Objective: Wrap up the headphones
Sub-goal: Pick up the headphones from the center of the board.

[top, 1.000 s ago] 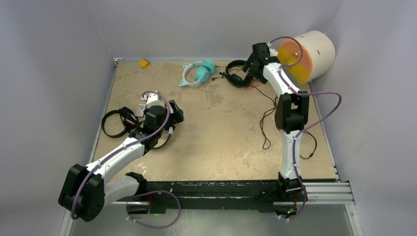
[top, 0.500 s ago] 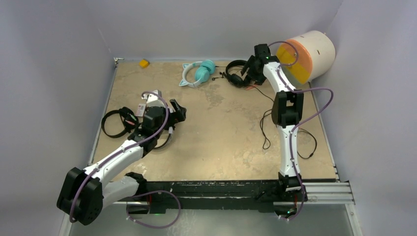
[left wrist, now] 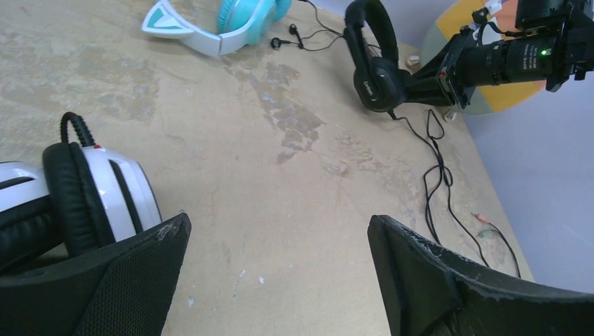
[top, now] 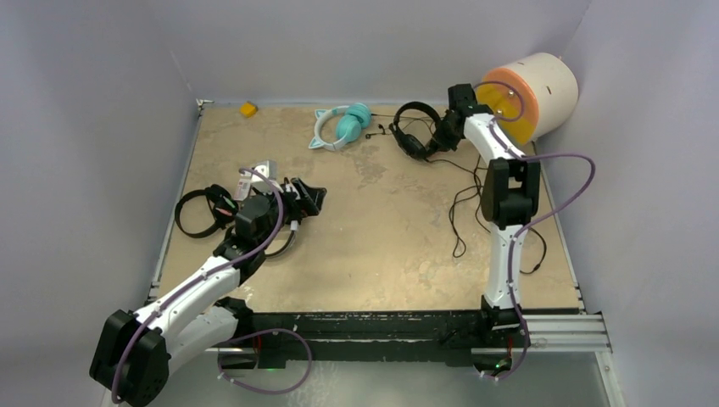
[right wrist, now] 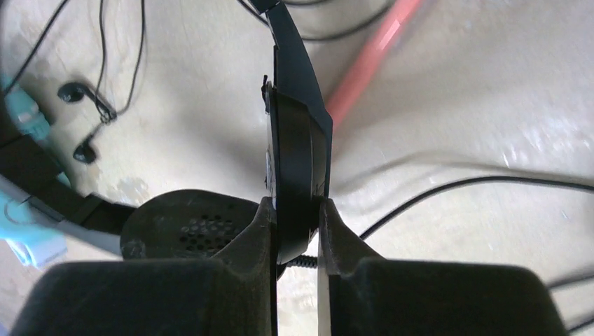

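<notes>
The black headphones point(top: 415, 129) are at the far right of the table point(top: 381, 229), with one ear cup clamped edge-on in the right gripper point(right wrist: 295, 227). The teal pair point(top: 343, 125) lies just to their left. Well apart from them, near the left edge, the left gripper point(left wrist: 277, 224) hangs with its fingers spread wide, just beside the white-and-black headphones point(left wrist: 105, 196).

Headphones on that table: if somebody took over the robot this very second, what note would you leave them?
Left gripper: open, empty, beside the white-and-black headset.
Right gripper: shut on the all-black over-ear headset, at the far right.
Teal cat-ear headset lies at the far edge; black headset with red accents at the left.
Done: one headset gripped; no cable looks wrapped.
To do: the thin black cable trails loose; wrap it, then the others.
</notes>
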Robot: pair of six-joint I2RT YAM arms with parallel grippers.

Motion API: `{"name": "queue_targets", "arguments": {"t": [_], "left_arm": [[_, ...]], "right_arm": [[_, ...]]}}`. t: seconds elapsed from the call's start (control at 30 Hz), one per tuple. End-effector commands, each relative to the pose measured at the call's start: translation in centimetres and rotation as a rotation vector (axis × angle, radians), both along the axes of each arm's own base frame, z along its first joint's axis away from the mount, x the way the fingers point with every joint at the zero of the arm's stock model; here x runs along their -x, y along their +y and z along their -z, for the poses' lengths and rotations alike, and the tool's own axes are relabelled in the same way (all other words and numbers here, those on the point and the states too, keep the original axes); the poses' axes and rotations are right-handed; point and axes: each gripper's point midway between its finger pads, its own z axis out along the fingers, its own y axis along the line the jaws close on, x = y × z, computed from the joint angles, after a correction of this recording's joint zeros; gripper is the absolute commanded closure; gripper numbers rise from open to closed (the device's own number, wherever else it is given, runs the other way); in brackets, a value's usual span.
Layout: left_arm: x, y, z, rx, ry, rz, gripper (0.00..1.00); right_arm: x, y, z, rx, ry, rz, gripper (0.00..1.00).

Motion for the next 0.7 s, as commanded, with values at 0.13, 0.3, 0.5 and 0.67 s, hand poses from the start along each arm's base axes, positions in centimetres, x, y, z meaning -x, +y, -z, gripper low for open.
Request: {"name": "queue_targets", "arguments": {"t": [0.13, 0.3, 0.5, 0.67], "left_arm": [[0.6, -2.1, -2.2, 0.038, -0.100, 0.115, 0.06], [0.6, -2.6, -2.0, 0.045, -0.099, 0.132, 0.11], [1.1, -2.3, -2.9, 0.046, -0.003, 0.119, 0.00], [2.1, -2.2, -3.0, 0.062, 0.030, 0.131, 0.00]], "right_arm": [[5.1, -0.2, -9.5, 0.106, -0.241, -0.109, 0.98], [12.3, 2.8, -11.4, 0.334, -0.315, -0.270, 0.97], [20.5, 6.6, -10.2, 0.370, -0.380, -0.633, 0.95], [26.9, 8.2, -7.4, 0.305, -0.333, -0.861, 0.93]]}}
